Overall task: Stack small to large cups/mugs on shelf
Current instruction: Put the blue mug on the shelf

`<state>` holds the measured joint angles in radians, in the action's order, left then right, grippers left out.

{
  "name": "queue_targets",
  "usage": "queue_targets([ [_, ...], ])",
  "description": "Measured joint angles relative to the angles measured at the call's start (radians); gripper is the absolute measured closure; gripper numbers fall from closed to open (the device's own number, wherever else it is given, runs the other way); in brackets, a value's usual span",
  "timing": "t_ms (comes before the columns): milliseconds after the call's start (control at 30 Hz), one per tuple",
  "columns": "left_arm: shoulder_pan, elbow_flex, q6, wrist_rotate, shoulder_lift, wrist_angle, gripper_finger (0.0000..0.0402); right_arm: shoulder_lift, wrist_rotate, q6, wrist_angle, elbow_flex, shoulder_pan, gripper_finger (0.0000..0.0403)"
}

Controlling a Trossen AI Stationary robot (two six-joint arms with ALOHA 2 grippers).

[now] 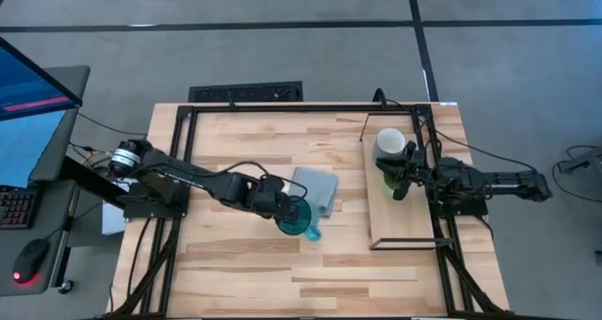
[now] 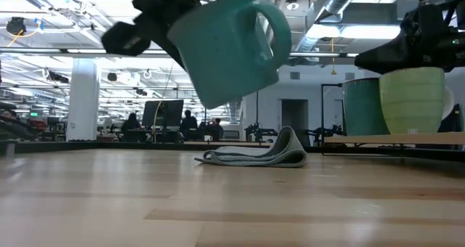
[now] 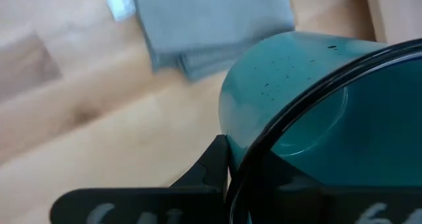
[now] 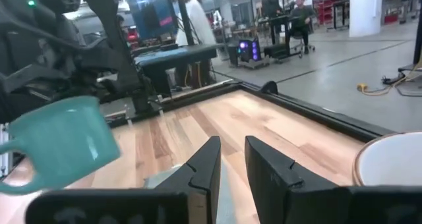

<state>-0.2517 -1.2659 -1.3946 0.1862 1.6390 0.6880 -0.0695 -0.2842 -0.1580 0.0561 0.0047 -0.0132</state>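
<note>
Teal mug [image 2: 229, 47]: clear of the tabletop [image 1: 263, 273], tilted, rim clenched by the left gripper [image 1: 290, 210] beside the folded cloth [image 1: 315, 188]; interior empty.
Shelf [image 1: 404, 216]: carries the white mug [image 1: 391, 142] and green mug [image 2: 412, 102].
Right gripper [image 1: 400, 174]: above the green mug, fingers [image 4: 267, 171] narrowly parted, nothing between them.

One camera looks straight down on the whole slatted light-wood tabletop [image 1: 282, 169]. Another sits at board level, facing across into the room. Each wrist camera looks past its own fingers — all four share the glossy teal-blue handled mug [image 1: 299, 218], closest from the left wrist.
</note>
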Motion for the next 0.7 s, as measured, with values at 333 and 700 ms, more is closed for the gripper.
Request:
queue_targets([
  [333, -0.056, 0.000, -0.162, -0.010, 0.000, 0.196, 0.0391, -0.032, -0.002, -0.002, 0.013, 0.000, 0.000, 0.0310],
  [700, -0.064, 0.001, -0.274, -0.080, 0.000, 0.297, 0.0391, -0.033, -0.002, -0.006, 0.012, 0.000, 0.000, 0.0310],
])
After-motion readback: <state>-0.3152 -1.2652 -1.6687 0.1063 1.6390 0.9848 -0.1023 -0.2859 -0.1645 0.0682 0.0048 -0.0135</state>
